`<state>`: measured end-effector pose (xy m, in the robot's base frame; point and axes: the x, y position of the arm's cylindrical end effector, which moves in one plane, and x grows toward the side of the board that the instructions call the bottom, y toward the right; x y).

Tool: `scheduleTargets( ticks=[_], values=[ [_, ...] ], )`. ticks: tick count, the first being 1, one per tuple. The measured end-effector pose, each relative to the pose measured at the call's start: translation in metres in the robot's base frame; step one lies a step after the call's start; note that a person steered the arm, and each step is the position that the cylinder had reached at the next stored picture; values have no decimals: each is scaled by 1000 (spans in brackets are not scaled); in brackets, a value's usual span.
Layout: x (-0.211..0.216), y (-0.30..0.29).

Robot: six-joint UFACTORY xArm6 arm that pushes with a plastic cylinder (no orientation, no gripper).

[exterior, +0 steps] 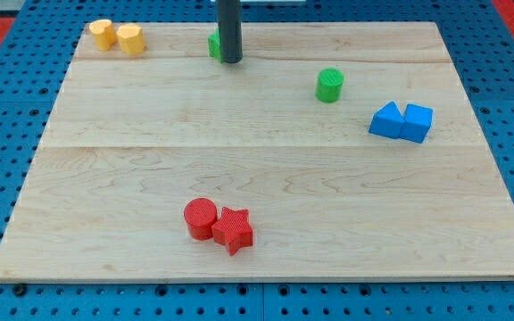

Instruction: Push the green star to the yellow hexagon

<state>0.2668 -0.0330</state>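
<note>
A green block (213, 44), mostly hidden behind the rod, sits near the view's top, left of centre; its shape cannot be made out. My tip (231, 61) touches the board just right of it. Two yellow blocks stand together at the top left: one (103, 33) on the left and a hexagon-like one (131, 39) touching it on the right. The green block lies about a hand's width to the right of the yellow pair.
A green cylinder (329, 85) stands right of centre near the top. A blue triangle (386, 120) and a blue cube (417, 122) touch at the right. A red cylinder (200, 218) and a red star (233, 229) touch at the bottom. The board edge (257, 278) runs along the bottom.
</note>
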Motion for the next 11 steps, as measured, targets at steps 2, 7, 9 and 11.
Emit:
scheduleTargets(
  ticks=[2,7,9,11],
  values=[
    [-8,38],
    [-37,-89],
    [-48,-53],
    [-30,163]
  ],
)
